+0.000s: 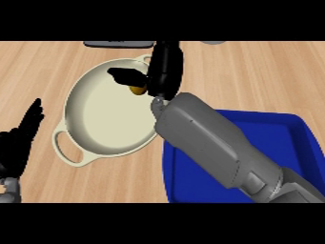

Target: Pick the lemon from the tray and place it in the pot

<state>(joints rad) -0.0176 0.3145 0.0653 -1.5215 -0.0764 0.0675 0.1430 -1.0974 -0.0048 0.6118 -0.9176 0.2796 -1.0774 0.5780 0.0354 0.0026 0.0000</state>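
Observation:
A cream pot (101, 124) with two loop handles sits on the wooden counter at centre left. My right hand (161, 71) reaches over the pot's far right rim, its fingers and thumb curled round the yellow lemon (136, 89), which shows only in part between them, above the pot's inside. The blue tray (299, 143) lies at the lower right, with my right forearm crossing over it and hiding much of its floor. My left hand (14, 143) rests open at the left edge, fingers up, beside the pot's near handle.
A dark flat object (119, 44) lies at the counter's far edge behind the pot. A grey object (214, 42) peeks in at the top right. Bare wooden counter stretches to the right of the pot and above the tray.

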